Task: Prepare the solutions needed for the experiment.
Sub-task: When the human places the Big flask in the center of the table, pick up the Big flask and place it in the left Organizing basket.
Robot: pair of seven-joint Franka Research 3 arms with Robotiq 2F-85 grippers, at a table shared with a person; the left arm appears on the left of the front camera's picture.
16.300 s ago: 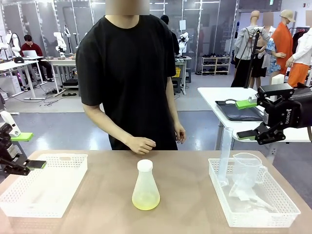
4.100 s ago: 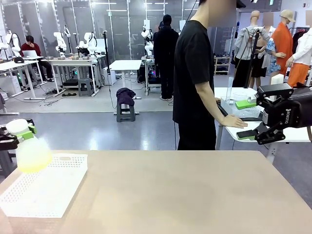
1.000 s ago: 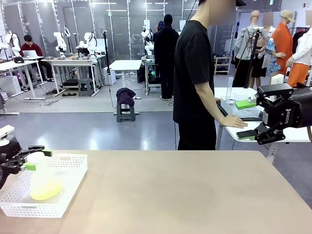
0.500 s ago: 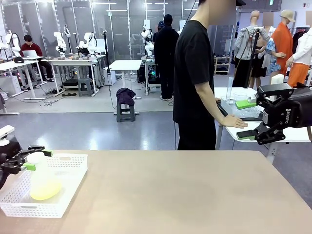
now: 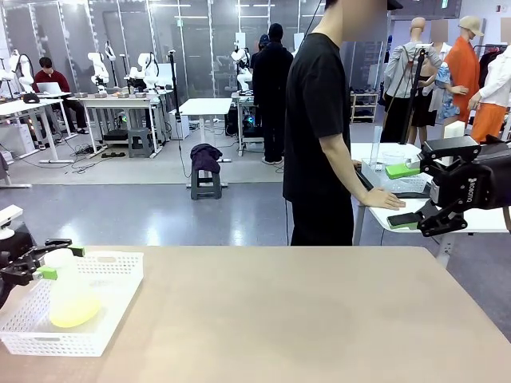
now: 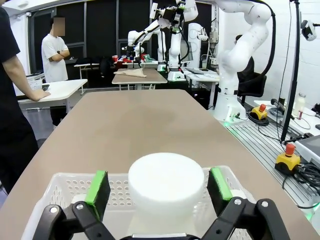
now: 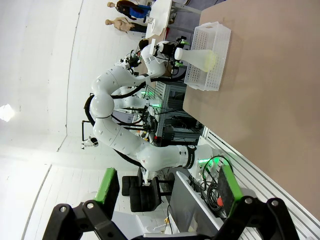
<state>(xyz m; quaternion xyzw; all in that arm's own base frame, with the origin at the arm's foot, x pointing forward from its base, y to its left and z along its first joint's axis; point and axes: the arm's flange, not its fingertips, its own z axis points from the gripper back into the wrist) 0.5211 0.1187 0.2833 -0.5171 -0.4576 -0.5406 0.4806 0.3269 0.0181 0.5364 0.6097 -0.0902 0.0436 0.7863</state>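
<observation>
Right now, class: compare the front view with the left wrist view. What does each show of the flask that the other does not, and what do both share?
Front view alone: the pale yellow solution low in the flask, which stands inside the white basket at the table's left end. Left wrist view alone: the flask's white cap from above, with a gap between it and each green pad. Shared: the left gripper open around the flask's neck, the flask in the basket, and bare tabletop beyond.

Front and wrist cameras (shared basket [image 5: 112,263])
</observation>
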